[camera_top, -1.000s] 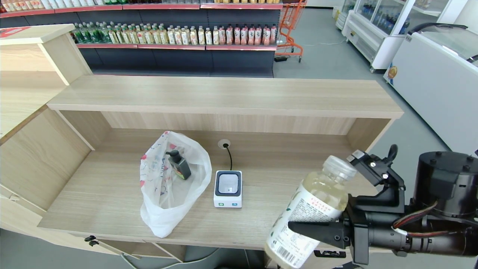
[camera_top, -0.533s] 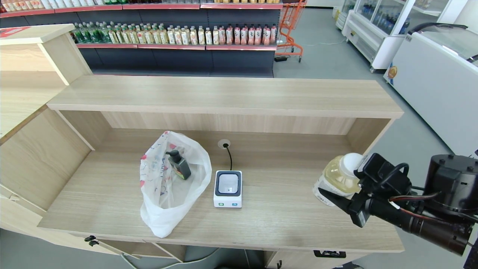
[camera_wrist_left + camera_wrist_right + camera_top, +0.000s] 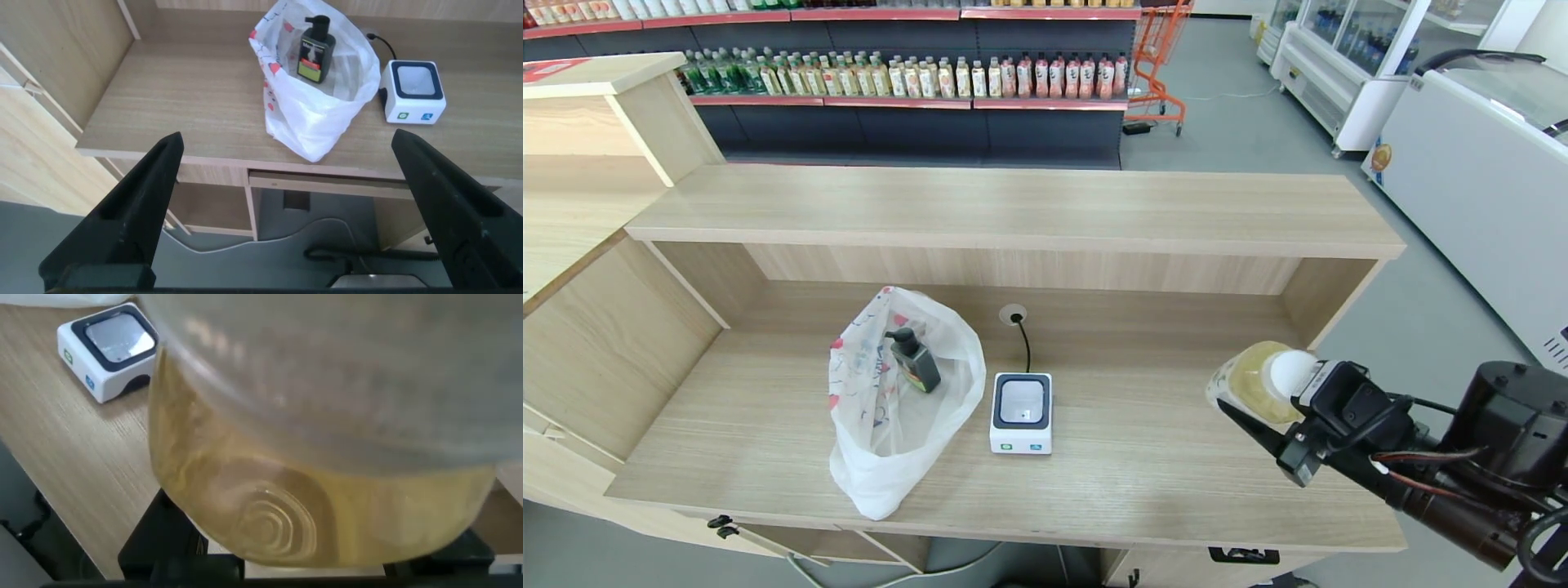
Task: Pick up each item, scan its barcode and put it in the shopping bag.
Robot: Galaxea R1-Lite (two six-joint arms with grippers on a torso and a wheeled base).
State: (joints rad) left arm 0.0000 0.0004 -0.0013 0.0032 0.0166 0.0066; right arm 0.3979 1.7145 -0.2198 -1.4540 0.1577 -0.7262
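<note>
1. One bottle (image 3: pixel 1254 380) of pale yellow liquid w/ a white cap, held over the right end of the counter (image 3: pixel 1143 465). It looks clear of the wood, but that's my read, not certain.
2. Its long axis seems to run roughly along my reach: cap back by my wrist, base pointing out ahead. In the right wrist view the ringed base of the bottle (image 3: pixel 310 482) faces out toward the scanner (image 3: pixel 110 343).
3. Barcode: can't see it from any angle now, so can't say which way it faces.
4. My right gripper (image 3: pixel 1232 390) is clamped across the bottle's body, one dark finger along its near side, the other hidden behind it.
5. Key relation: the scanner (image 3: pixel 1021 411) lies to my left of the bottle, well apart, flat on the counter w/ its window facing up. I judge the bottle has to go leftward and the label side turn down over that window.
6. Shopping bag (image 3: pixel 874 482) sits just beside the scanner on its far-left side, mouth open toward me. A dark pump bottle (image 3: pixel 915 359) is already inside.
7. Right arm is the one w/ the item, so scan and drop both look like its job.
8. My left gripper (image 3: pixel 288 143) is spread wide w/ nothing in it, back off the counter's front edge, facing the bag.
</note>
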